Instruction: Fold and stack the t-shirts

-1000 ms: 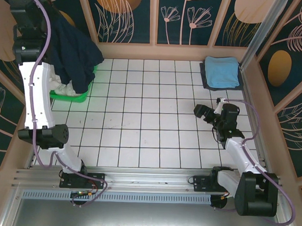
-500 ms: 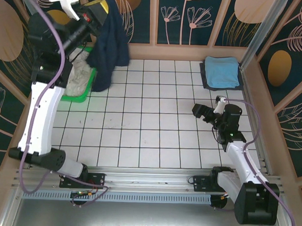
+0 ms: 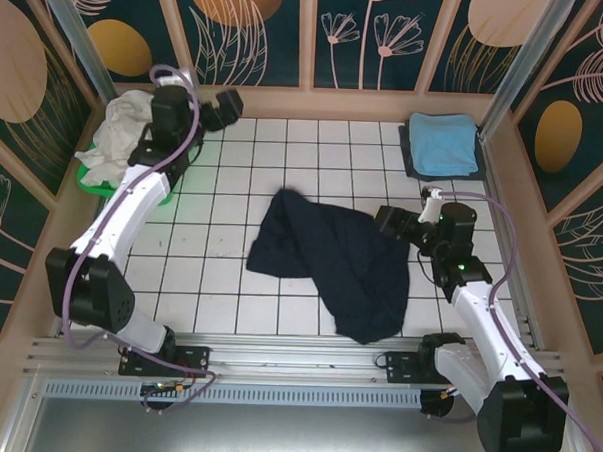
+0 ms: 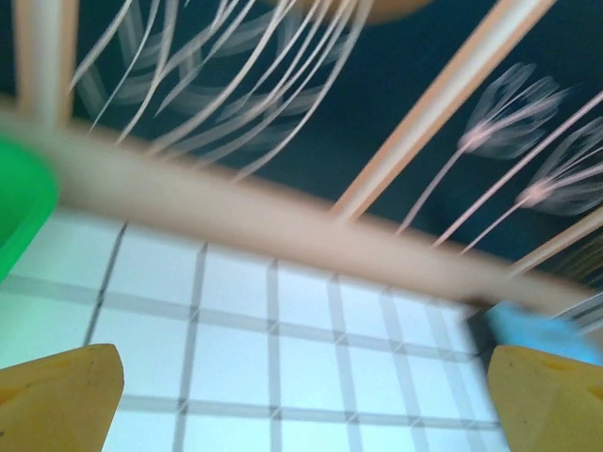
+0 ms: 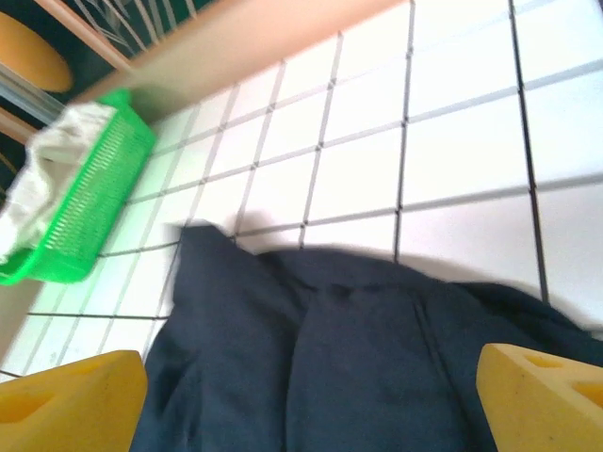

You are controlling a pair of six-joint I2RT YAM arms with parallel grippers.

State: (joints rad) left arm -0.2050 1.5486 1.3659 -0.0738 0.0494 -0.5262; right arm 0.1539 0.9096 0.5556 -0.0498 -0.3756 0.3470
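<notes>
Tiled counter (image 3: 229, 283) is carrying the navy shirt (image 3: 330, 262), crumpled at its middle. Your left gripper (image 3: 230, 101) and right gripper (image 3: 390, 222) are both hanging apart, empty. Pinching bunched layers is risking a lopsided fold.

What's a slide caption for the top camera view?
Navy t-shirt lies crumpled on the table, left gripper and right gripper open.

Top view bright, even, sharp; left wrist heavily motion-blurred; right wrist softly blurred, faint shadow along navy shirt (image 5: 377, 358).
</notes>
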